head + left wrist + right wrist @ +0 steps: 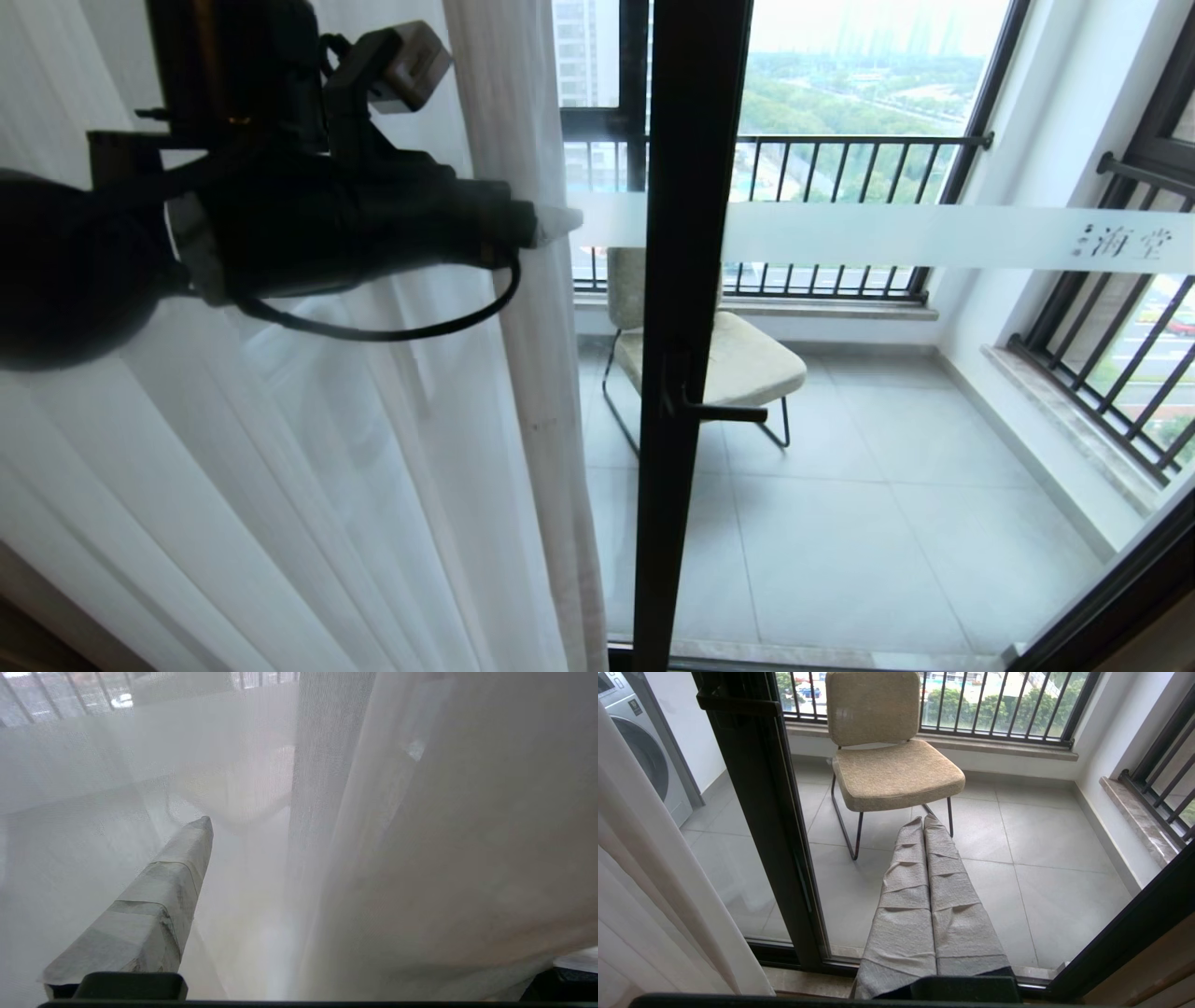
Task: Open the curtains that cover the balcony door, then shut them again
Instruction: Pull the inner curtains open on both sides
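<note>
Left gripper (558,224), raised at the edge of the white sheer curtains (373,467), has its fingers spread wide: in its wrist view one tape-wrapped finger (163,896) shows in front of the gauze, while the other is hidden behind a fold. Whether any cloth lies between them cannot be told. Right gripper (924,826) hangs low facing the glass, its two wrapped fingers pressed together on nothing.

One balcony door (686,327) stands uncovered to the right of the curtains, with one black lever handle (724,411) and one frosted band (934,235) bearing characters. Beyond it sit one chair (887,765), one washing machine (635,742) and two barred railing windows (840,215).

Large pale grey tiles (1041,858) cover the balcony floor, white walls and stone sills around it. Soft pleats run down the thin, see-through sheer; the chair has coarse beige upholstery on a thin black metal frame.
</note>
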Tool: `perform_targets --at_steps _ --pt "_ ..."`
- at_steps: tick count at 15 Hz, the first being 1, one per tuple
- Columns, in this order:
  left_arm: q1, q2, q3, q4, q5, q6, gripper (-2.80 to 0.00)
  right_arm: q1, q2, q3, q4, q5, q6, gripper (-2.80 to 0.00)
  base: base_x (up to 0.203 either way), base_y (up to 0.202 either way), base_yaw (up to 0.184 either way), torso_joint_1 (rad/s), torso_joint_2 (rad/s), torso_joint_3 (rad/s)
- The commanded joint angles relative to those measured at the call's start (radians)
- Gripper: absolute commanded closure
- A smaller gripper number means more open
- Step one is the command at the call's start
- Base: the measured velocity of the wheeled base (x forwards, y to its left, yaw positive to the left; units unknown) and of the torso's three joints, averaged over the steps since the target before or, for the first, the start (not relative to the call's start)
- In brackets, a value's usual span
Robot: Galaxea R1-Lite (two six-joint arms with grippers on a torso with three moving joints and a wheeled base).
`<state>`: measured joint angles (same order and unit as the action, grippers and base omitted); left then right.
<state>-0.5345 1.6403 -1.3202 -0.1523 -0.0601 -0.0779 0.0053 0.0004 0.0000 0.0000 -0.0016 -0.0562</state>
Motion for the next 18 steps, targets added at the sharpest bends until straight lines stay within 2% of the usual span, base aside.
perform_targets --at_steps 1,4,5,8,11,15,18 --pt "-0.001 0.028 -0.023 -0.002 0.003 0.0 -2.8 0.001 0.0 0.0 0.0 0.0 -0.001 0.0 0.0 0.0 0.0 0.0 0.0 0.0" --pt "-0.001 0.052 -0.032 -0.068 0.006 0.0 -2.8 0.001 0.0 0.0 0.0 0.0 -0.001 0.0 0.0 0.0 0.0 0.0 0.0 0.0" --pt "-0.001 0.066 -0.031 -0.107 0.023 0.0 0.0 0.001 0.0 0.0 0.0 0.0 -0.001 0.0 0.0 0.0 0.0 0.0 0.0 0.0" --pt "-0.001 0.072 -0.028 -0.11 0.063 0.0 0.0 0.001 0.0 0.0 -0.001 0.0 -0.001 0.0 0.0 0.0 0.0 0.0 0.0 0.0" --pt "0.007 0.068 -0.025 -0.111 0.156 0.0 0.0 0.001 0.0 0.0 0.0 0.0 -0.001 0.0 0.0 0.0 0.0 0.0 0.0 0.0" --pt "0.057 0.035 -0.018 -0.116 0.232 -0.002 0.0 0.001 0.0 0.0 0.0 0.0 -0.001 0.0 0.0 0.0 0.0 0.0 0.0 0.0" --pt "0.091 -0.01 0.017 -0.118 0.248 -0.002 0.0 0.001 0.0 0.0 0.0 0.0 -0.001 0.0 0.0 0.0 0.0 0.0 0.0 0.0"
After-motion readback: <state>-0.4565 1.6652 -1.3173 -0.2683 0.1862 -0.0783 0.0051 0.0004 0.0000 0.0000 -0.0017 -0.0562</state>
